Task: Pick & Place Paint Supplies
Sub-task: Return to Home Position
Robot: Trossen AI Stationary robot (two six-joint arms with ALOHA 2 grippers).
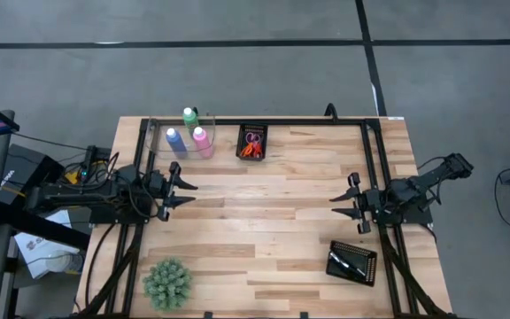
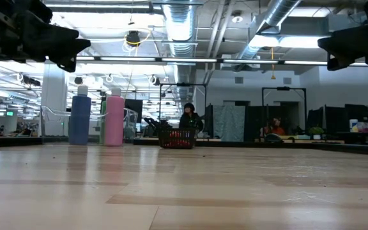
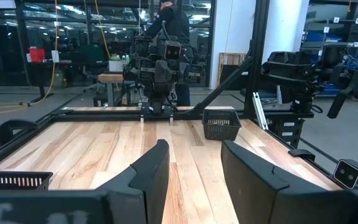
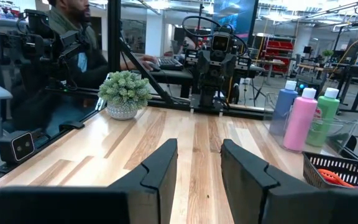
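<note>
Well apart — bottles [image 1: 201, 140], left pincer [image 1: 193, 194], jaws parted

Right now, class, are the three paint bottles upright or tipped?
Upright. The blue bottle, pink bottle and green bottle stand vertical side by side, white caps on top, in the right wrist view.

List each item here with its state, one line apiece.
Left pincer: open, empty.
Right pincer: open, empty.
Blue bottle: upright, capped.
Pink bottle: upright, capped.
Green bottle: upright, capped.
Scissors: lying in the small black tray.
Plant: upright.
Mesh tray: by the right arm, contents unclear.
</note>
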